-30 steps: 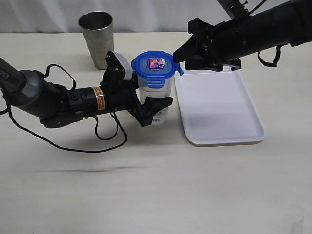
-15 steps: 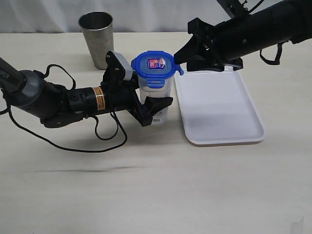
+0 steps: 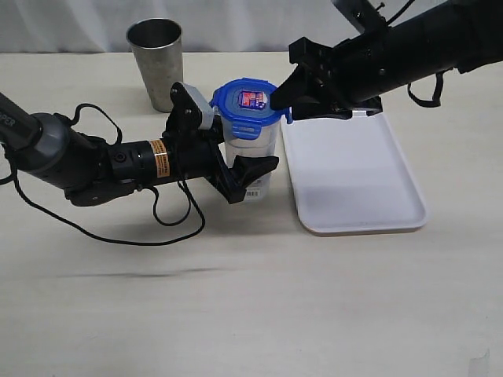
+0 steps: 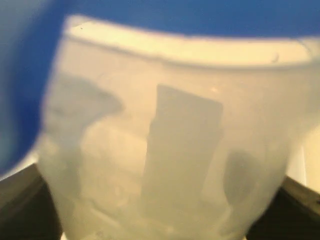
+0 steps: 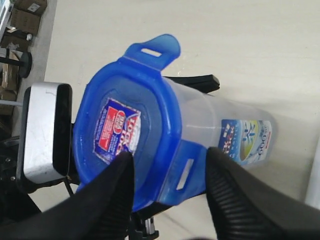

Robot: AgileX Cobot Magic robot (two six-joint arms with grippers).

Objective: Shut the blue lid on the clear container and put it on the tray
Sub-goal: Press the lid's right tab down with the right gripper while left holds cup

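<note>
- The left jaws clasp the clear container [image 3: 256,149] at mid-body.
- The blue lid [image 3: 250,110] sits atop the container; the right jaws, parted, straddle one clip.
- The tray [image 3: 354,184] lies just beside the container.

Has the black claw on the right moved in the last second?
Yes: the right gripper slid left from over the tray's far edge toward the blue lid.
</note>
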